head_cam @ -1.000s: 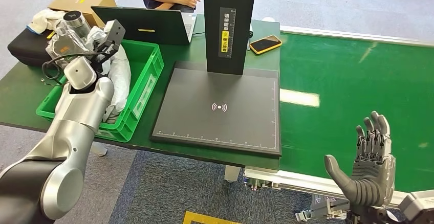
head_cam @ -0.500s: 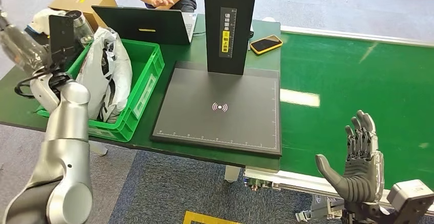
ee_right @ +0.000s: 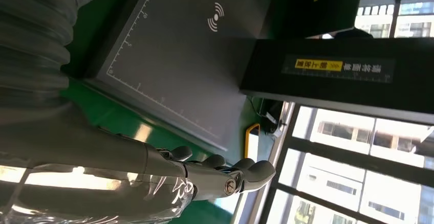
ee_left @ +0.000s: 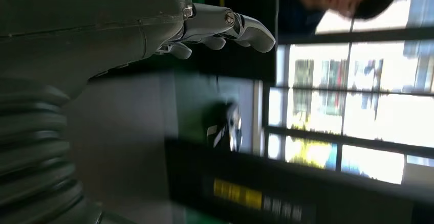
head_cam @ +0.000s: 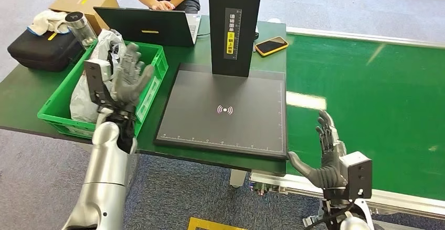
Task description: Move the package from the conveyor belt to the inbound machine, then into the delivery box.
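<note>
Package (head_cam: pixel 92 91), a white plastic mailer bag with dark print, sits slumped inside the green delivery box (head_cam: pixel 152 91), just behind the left hand (head_cam: pixel 127 77), which is raised above the box's near rim with fingers spread and nothing in them. By the look of it the bag already lay in the box, so the step in hand is to clear the arm: swing the open left hand sideways to the right over the box so no finger snags the loose plastic or the box wall. To the right of that hand lies the inbound machine (head_cam: pixel 225 112), a black scan pad with its upright post. Beside the pad's near right corner the right hand (head_cam: pixel 328 154) hovers open and empty at the edge of the conveyor belt (head_cam: pixel 367 93), ready for a parcel.
</note>
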Action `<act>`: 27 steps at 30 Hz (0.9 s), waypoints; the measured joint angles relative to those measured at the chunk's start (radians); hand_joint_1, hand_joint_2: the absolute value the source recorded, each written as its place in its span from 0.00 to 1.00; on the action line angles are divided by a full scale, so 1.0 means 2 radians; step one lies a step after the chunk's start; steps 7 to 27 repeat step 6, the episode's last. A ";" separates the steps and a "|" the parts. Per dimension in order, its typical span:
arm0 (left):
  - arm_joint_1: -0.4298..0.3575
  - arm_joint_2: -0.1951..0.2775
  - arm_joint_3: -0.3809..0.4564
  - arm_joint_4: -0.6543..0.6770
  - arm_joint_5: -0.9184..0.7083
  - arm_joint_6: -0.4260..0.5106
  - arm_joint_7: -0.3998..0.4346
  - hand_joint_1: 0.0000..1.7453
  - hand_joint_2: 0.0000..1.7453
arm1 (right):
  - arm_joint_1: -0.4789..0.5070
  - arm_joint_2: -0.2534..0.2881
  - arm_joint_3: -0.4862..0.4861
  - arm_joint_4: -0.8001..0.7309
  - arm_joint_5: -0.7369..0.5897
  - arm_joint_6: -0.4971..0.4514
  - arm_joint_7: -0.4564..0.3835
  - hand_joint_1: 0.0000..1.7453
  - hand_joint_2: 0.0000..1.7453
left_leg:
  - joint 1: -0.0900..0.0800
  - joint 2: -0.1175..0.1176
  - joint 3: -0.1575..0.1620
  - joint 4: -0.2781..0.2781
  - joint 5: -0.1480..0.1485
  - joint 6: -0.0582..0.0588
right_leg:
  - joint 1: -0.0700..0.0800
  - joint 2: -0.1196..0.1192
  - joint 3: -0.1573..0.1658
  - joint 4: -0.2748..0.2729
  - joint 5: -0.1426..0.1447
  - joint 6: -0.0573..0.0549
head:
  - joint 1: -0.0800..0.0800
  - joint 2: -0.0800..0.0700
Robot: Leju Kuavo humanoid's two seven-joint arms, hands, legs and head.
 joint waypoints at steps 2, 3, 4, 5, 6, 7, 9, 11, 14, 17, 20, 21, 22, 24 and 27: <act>0.007 -0.007 -0.018 0.025 0.017 -0.025 0.000 0.00 1.00 | -0.018 -0.001 0.009 0.025 0.002 0.001 -0.002 0.00 1.00 | 0.000 0.001 0.000 0.000 0.000 0.000 | 0.000 0.001 0.000 0.000 0.000 0.000 | 0.000 0.000; 0.010 -0.009 -0.026 0.036 0.020 -0.028 0.000 0.00 1.00 | -0.026 -0.001 0.012 0.035 0.002 0.001 -0.003 0.00 1.00 | 0.000 0.001 0.000 0.000 0.000 0.000 | 0.000 0.001 -0.001 0.000 0.000 0.000 | 0.000 0.000; 0.013 -0.011 -0.032 0.047 0.022 -0.029 0.002 0.00 1.00 | -0.032 -0.002 0.016 0.044 0.002 0.001 -0.003 0.00 1.00 | 0.000 0.001 0.000 0.000 0.000 0.000 | 0.000 0.001 -0.001 0.000 0.000 0.000 | 0.000 0.000; 0.015 -0.012 -0.038 0.057 0.022 -0.030 0.005 0.00 1.00 | -0.038 -0.002 0.019 0.052 0.002 0.001 -0.003 0.00 1.00 | 0.000 0.001 0.000 0.000 0.000 0.000 | 0.000 0.000 -0.001 0.000 0.000 0.000 | 0.000 0.000; 0.015 -0.013 -0.040 0.062 0.023 -0.030 0.007 0.00 1.00 | -0.041 -0.002 0.020 0.056 0.002 0.001 -0.003 0.00 1.00 | 0.000 0.001 0.000 0.000 0.000 0.000 | 0.000 0.000 -0.001 0.000 0.000 0.000 | 0.000 0.000; 0.015 -0.013 -0.040 0.062 0.023 -0.030 0.007 0.00 1.00 | -0.041 -0.002 0.020 0.056 0.002 0.001 -0.003 0.00 1.00 | 0.000 0.001 0.000 0.000 0.000 0.000 | 0.000 0.000 -0.001 0.000 0.000 0.000 | 0.000 0.000; 0.015 -0.013 -0.040 0.062 0.023 -0.030 0.007 0.00 1.00 | -0.041 -0.002 0.020 0.056 0.002 0.001 -0.003 0.00 1.00 | 0.000 0.001 0.000 0.000 0.000 0.000 | 0.000 0.000 -0.001 0.000 0.000 0.000 | 0.000 0.000; 0.015 -0.013 -0.040 0.062 0.023 -0.030 0.007 0.00 1.00 | -0.041 -0.002 0.020 0.056 0.002 0.001 -0.003 0.00 1.00 | 0.000 0.001 0.000 0.000 0.000 0.000 | 0.000 0.000 -0.001 0.000 0.000 0.000 | 0.000 0.000; 0.015 -0.013 -0.040 0.062 0.023 -0.030 0.007 0.00 1.00 | -0.041 -0.002 0.020 0.056 0.002 0.001 -0.003 0.00 1.00 | 0.000 0.001 0.000 0.000 0.000 0.000 | 0.000 0.000 -0.001 0.000 0.000 0.000 | 0.000 0.000; 0.015 -0.013 -0.040 0.062 0.023 -0.030 0.007 0.00 1.00 | -0.041 -0.002 0.020 0.056 0.002 0.001 -0.003 0.00 1.00 | 0.000 0.001 0.000 0.000 0.000 0.000 | 0.000 0.000 -0.001 0.000 0.000 0.000 | 0.000 0.000; 0.015 -0.013 -0.040 0.062 0.023 -0.030 0.007 0.00 1.00 | -0.041 -0.002 0.020 0.056 0.002 0.001 -0.003 0.00 1.00 | 0.000 0.001 0.000 0.000 0.000 0.000 | 0.000 0.000 -0.001 0.000 0.000 0.000 | 0.000 0.000; 0.015 -0.013 -0.040 0.062 0.023 -0.030 0.007 0.00 1.00 | -0.041 -0.002 0.020 0.056 0.002 0.001 -0.003 0.00 1.00 | 0.000 0.001 0.000 0.000 0.000 0.000 | 0.000 0.000 -0.001 0.000 0.000 0.000 | 0.000 0.000; 0.015 -0.013 -0.040 0.062 0.023 -0.030 0.007 0.00 1.00 | -0.041 -0.002 0.020 0.056 0.002 0.001 -0.003 0.00 1.00 | 0.000 0.001 0.000 0.000 0.000 0.000 | 0.000 0.000 -0.001 0.000 0.000 0.000 | 0.000 0.000; 0.015 -0.013 -0.040 0.062 0.023 -0.030 0.007 0.00 1.00 | -0.041 -0.002 0.020 0.056 0.002 0.001 -0.003 0.00 1.00 | 0.000 0.001 0.000 0.000 0.000 0.000 | 0.000 0.000 -0.001 0.000 0.000 0.000 | 0.000 0.000; 0.015 -0.013 -0.040 0.062 0.023 -0.030 0.007 0.00 1.00 | -0.041 -0.002 0.020 0.056 0.002 0.001 -0.003 0.00 1.00 | 0.000 0.001 0.000 0.000 0.000 0.000 | 0.000 0.000 -0.001 0.000 0.000 0.000 | 0.000 0.000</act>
